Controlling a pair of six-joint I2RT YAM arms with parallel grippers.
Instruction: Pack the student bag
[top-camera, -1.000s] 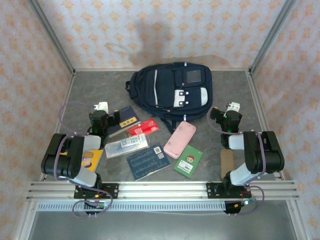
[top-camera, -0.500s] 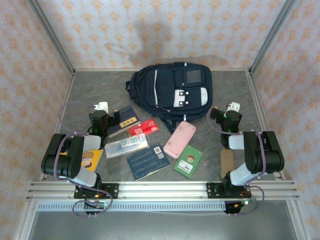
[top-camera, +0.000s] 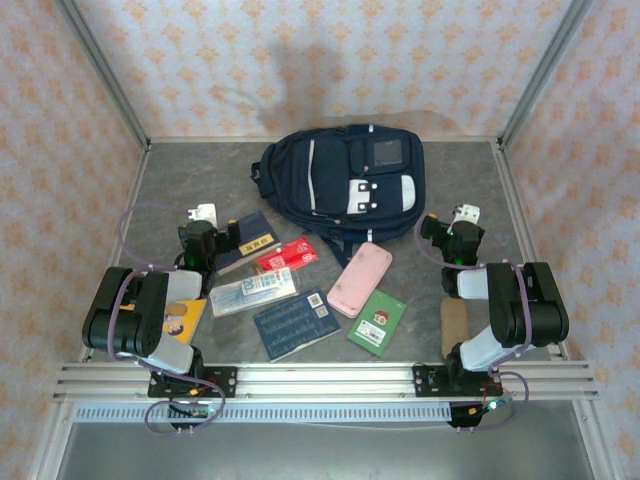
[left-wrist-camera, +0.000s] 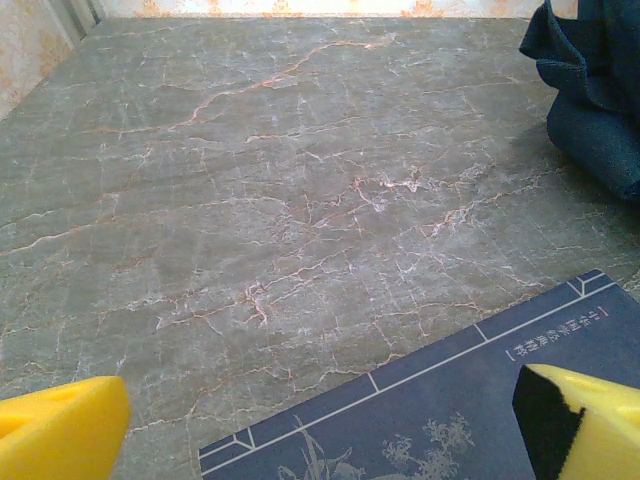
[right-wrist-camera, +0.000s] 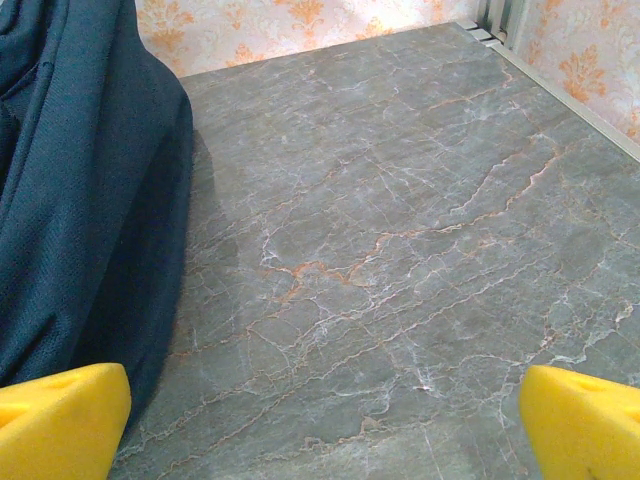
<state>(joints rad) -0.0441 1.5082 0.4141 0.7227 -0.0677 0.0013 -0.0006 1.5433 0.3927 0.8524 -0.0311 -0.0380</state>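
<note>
The student bag (top-camera: 345, 180), navy with white stripes and grey patches, lies flat at the back middle of the table. Its fabric shows at the top right of the left wrist view (left-wrist-camera: 590, 90) and along the left of the right wrist view (right-wrist-camera: 80, 180). My left gripper (top-camera: 200, 238) hangs open over the table left of the bag, its yellow fingertips (left-wrist-camera: 60, 425) wide apart above a corner of a navy notebook (left-wrist-camera: 450, 400). My right gripper (top-camera: 460, 238) is open just right of the bag, with bare table between its fingertips (right-wrist-camera: 585, 415).
In front of the bag lie the navy notebook with a yellow label (top-camera: 248, 240), a red pack (top-camera: 288, 256), a clear case (top-camera: 253, 291), a dark blue book (top-camera: 296, 324), a pink case (top-camera: 360, 278) and a green booklet (top-camera: 377, 321). A yellow book (top-camera: 180, 318) lies under the left arm.
</note>
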